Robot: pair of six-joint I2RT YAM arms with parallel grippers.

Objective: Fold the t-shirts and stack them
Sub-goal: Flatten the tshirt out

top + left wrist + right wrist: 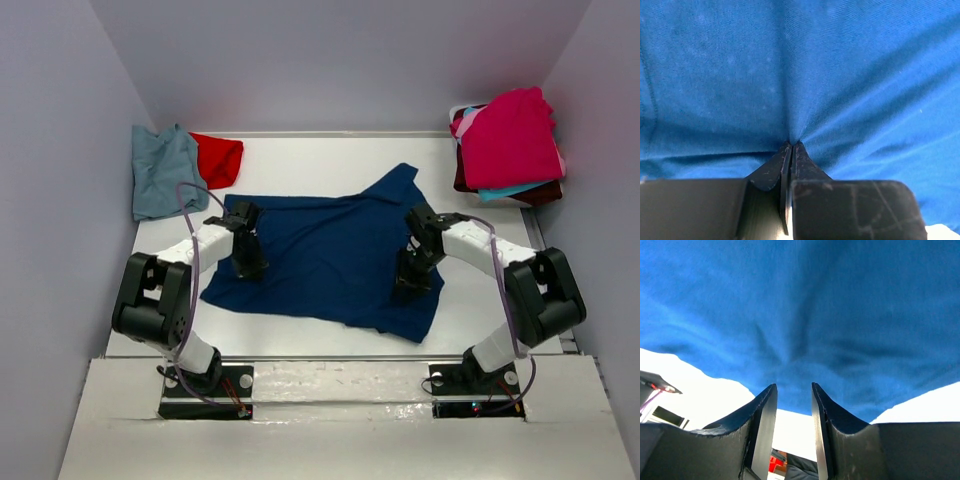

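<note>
The navy t-shirt (330, 255) lies spread left to right across the middle of the worktop (330, 160). The left gripper (247, 266) pinches its left side tight. The right gripper (410, 284) is on its right side, jaws a little apart. I cannot tell if it holds cloth.

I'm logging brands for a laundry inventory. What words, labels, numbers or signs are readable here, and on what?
No text can be read in any view.
The navy t-shirt shows plain cloth only, no print or label.
The blue-grey t-shirt, the red t-shirt and the pile of t-shirts show no lettering either.
</note>
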